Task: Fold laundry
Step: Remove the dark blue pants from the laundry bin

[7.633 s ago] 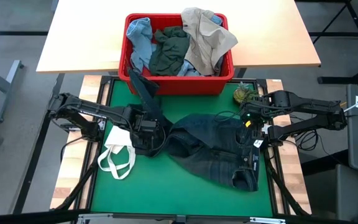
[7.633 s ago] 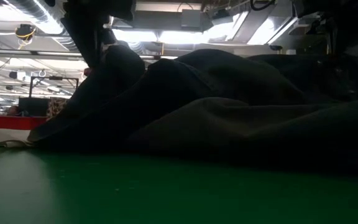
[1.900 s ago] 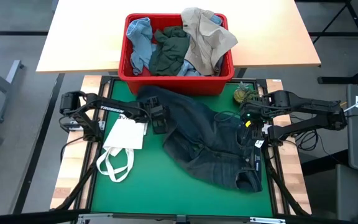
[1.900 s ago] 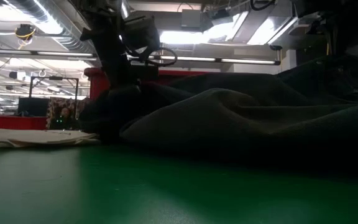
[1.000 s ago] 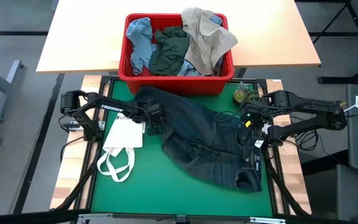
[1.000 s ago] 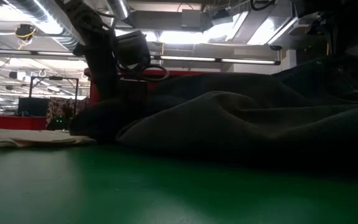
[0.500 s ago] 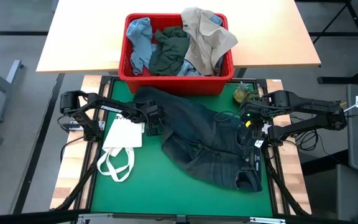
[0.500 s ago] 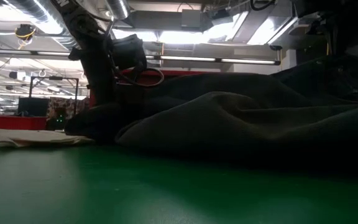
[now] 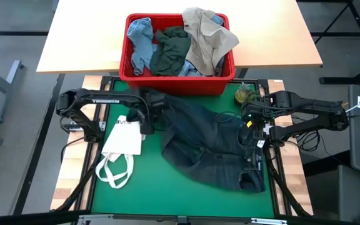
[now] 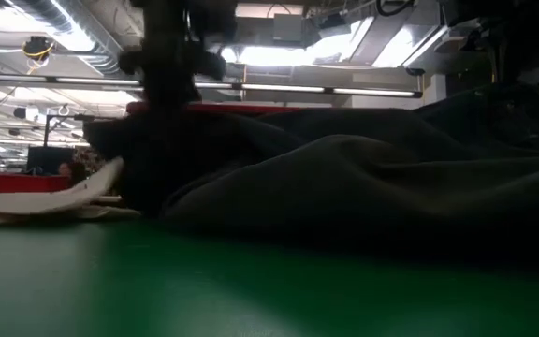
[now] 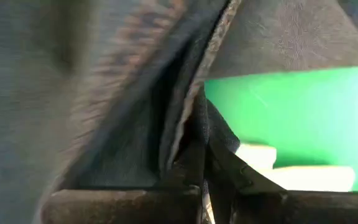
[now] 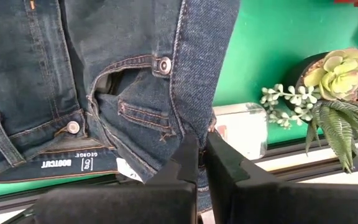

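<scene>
Dark navy jeans (image 9: 211,147) lie rumpled (waistband button showing).

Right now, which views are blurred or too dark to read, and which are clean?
Left wrist view: the jeans fill it, smeared by motion blur. Low view: backlit by ceiling lights, so the cloth is near-silhouette and the left arm is blurred. High view: even light, sharp. Right wrist view: crisp; the right gripper is shut on the waistband edge beside the plant.

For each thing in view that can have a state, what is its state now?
jeans: spread rumpled on the green mat, unfolded.
left gripper: shut on the jeans' edge.
right gripper: shut on the jeans' waistband.
red bin: full of crumpled clothes.
tote bag: lying flat, handles loose.
</scene>
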Robot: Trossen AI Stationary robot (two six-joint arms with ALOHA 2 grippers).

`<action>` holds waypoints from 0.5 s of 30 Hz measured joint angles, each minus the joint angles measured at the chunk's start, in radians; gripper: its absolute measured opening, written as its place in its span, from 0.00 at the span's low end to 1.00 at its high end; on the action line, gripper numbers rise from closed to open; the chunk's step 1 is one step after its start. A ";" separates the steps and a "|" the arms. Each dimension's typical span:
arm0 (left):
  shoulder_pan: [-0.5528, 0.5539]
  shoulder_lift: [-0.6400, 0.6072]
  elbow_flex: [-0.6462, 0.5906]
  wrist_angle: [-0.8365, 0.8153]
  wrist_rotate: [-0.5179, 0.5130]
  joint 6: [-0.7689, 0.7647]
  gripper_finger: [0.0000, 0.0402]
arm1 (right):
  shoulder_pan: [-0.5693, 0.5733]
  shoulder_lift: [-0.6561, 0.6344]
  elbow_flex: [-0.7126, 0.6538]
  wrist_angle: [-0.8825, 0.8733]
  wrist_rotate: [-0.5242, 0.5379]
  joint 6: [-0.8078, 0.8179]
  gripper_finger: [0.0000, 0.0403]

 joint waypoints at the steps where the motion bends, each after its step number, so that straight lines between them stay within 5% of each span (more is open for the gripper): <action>1: -0.006 0.000 0.045 -0.053 0.000 0.000 0.00 | 0.000 -0.003 0.000 0.000 0.000 0.000 0.03; 15: -0.163 -0.009 0.537 -0.427 0.006 -0.151 0.00 | 0.000 -0.034 0.001 -0.002 0.164 0.001 0.03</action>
